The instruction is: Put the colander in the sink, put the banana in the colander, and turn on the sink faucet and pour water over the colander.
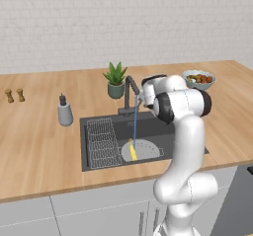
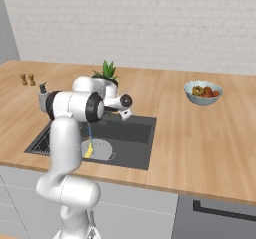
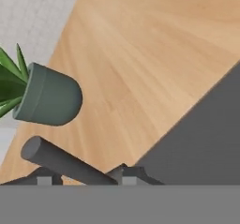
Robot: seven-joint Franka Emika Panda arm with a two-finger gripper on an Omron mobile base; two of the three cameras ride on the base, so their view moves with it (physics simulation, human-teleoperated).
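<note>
While water [image 1: 135,126] streams onto it, the banana [image 1: 132,151] lies in the colander [image 1: 147,149] inside the sink [image 1: 97,126]; pincer [image 3: 84,178] opening unclear.

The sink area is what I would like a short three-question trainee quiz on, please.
1. True or false: water runs from the sink faucet onto the colander.
2. Where is the banana? A) on the counter B) in the colander C) in the fruit bowl
3. What stands on the counter just behind the faucet?

Key: 1 true; 2 B; 3 the potted plant.
</note>
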